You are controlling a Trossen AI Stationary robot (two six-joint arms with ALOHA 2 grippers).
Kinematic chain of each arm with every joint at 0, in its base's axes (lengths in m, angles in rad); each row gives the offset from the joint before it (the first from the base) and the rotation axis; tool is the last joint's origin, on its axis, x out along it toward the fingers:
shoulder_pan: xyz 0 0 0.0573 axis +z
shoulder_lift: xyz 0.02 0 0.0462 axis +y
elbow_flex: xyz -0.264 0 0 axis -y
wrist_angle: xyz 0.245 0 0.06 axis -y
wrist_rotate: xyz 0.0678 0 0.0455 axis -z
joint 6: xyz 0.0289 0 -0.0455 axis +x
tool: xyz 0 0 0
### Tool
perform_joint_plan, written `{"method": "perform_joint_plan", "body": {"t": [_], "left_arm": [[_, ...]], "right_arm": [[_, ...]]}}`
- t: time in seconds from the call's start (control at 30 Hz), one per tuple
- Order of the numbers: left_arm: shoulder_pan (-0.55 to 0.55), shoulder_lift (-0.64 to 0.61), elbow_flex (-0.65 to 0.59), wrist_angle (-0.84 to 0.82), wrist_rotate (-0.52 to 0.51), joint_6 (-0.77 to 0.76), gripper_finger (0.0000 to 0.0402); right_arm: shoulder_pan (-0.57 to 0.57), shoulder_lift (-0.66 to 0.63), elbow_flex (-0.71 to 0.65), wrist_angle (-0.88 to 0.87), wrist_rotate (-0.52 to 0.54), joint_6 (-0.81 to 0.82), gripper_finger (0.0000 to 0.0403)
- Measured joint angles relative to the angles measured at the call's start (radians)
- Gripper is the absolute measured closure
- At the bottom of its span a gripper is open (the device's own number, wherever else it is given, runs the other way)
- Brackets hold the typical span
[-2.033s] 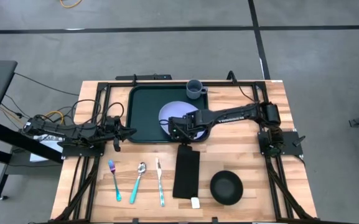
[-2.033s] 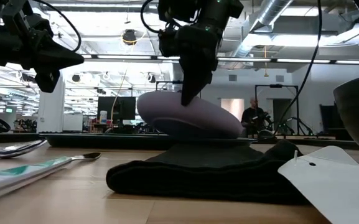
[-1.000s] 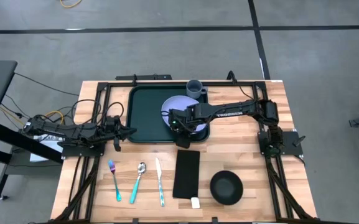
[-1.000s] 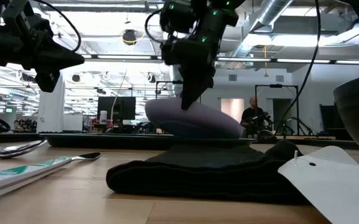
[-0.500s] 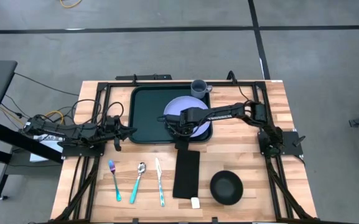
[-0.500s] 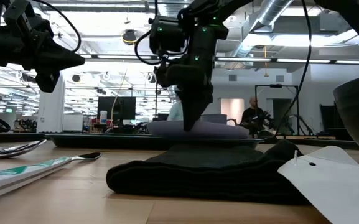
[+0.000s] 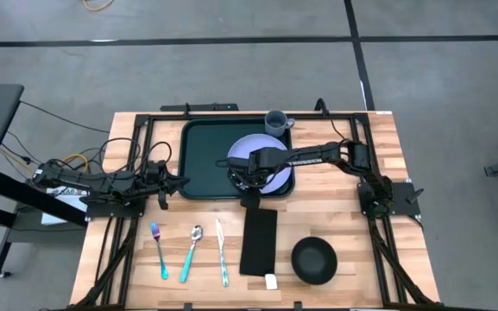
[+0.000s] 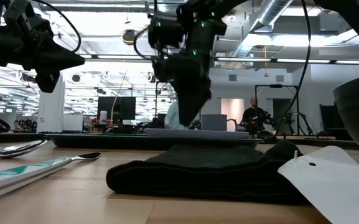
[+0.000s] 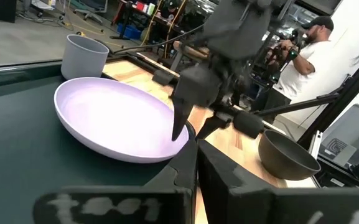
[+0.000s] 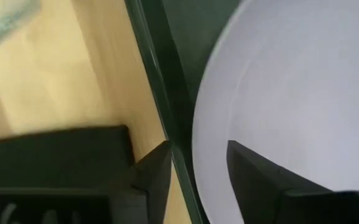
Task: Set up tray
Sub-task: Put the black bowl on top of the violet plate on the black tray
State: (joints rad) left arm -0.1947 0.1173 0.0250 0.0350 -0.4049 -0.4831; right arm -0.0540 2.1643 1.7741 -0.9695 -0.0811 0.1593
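**Plate's down flat in the tray now**

Since two seconds back, the round lavender plate [image 7: 261, 161] went from tipped up on edge to lying flat. Right hand [image 7: 242, 175] sits at its near rim, fingers [image 10: 254, 177] slightly apart, plate edge between them. It rests in the right part of the large dark green rectangular plastic tray [image 7: 198, 155] at the wooden table's [image 7: 361, 233] far side, grey cup [image 7: 275, 122] at the tray's far right corner. Left hand [image 7: 164, 182] waits left of the tray; its fingers are shut.
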Motion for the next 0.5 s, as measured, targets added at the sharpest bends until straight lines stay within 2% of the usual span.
{"method": "perform_joint_plan", "body": {"t": [0.13, 0.27, 0.37, 0.5], "left_arm": [[0.0, 0.0, 0.0, 0.0, 0.0, 0.0, 0.0401], [0.0, 0.0, 0.0, 0.0, 0.0, 0.0, 0.0401], [0.0, 0.0, 0.0, 0.0, 0.0, -0.011, 0.0402], [0.0, 0.0, 0.0, 0.0, 0.001, -0.013, 0.0401]], "right_arm": [[-0.007, 0.0, 0.102, -0.065, -0.004, 0.038, 0.0232], [-0.006, -0.003, 0.191, -0.178, -0.058, 0.205, 0.0223], [0.029, -0.024, 0.199, -0.291, -0.063, 0.308, 0.022], [0.115, -0.075, 0.201, -0.391, -0.012, 0.389, 0.0221]]}}
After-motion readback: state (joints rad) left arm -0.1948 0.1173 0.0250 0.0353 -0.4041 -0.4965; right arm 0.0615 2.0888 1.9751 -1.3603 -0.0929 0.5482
